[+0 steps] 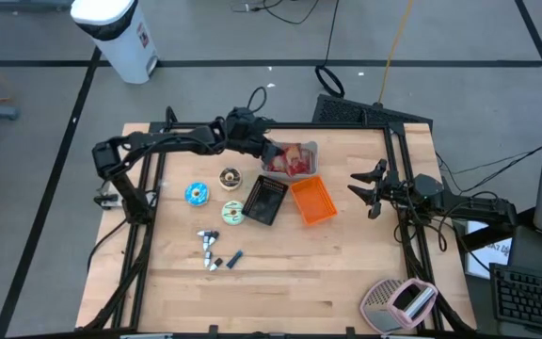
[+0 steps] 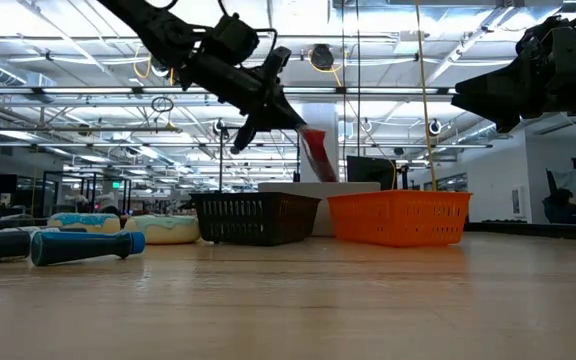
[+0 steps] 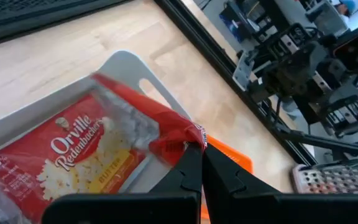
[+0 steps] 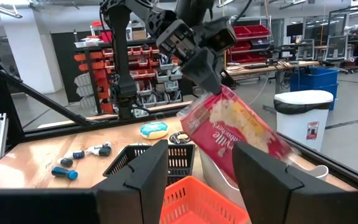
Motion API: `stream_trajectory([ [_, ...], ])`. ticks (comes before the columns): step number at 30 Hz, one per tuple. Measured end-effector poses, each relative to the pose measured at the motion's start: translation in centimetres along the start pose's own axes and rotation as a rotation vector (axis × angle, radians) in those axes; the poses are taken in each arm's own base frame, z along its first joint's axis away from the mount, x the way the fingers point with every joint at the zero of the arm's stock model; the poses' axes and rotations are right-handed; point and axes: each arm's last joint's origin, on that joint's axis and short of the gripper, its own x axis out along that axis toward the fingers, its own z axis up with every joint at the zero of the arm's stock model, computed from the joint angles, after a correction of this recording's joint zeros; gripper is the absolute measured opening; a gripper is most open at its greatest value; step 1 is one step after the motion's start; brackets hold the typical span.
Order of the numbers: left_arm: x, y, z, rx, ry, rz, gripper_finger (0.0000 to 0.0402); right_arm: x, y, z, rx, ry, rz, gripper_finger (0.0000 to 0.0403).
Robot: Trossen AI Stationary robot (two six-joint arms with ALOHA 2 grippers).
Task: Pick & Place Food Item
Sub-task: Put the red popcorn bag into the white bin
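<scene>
A red popcorn bag [image 3: 86,155] slants over a white tray [image 1: 310,147] at the table's far middle. Its raised end is in my left gripper [image 3: 201,152], which is shut on it and reaches in from the table's left [image 1: 269,151]. The right wrist view shows the bag [image 4: 235,130] hanging aslant below that gripper [image 4: 207,78]. My right gripper [image 1: 363,188] waits open at the table's right edge, nothing between its fingers [image 4: 201,149]. My left gripper pinches the bag's crumpled upper corner [image 3: 191,134] between its two fingers. The fingers come slanting down from the table's left. The bag hangs tilted below them, its lower end [image 4: 275,152] down at the white tray; whether it rests there I cannot tell.
A black basket [image 1: 264,200] and an orange basket [image 1: 312,201] lie just near of the tray. Three doughnuts [image 1: 197,194] and small tools [image 1: 210,250] sit to the left. A pink and grey object [image 1: 398,303] lies at the near right corner.
</scene>
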Motion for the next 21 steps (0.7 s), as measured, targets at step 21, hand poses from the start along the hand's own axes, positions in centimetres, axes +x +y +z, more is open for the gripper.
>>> stream_trajectory([
  [21,0.33,0.18,-0.17,-0.063,-0.011,0.035,0.0,0.0,0.0,-0.01,0.0,0.0,0.0,0.0167],
])
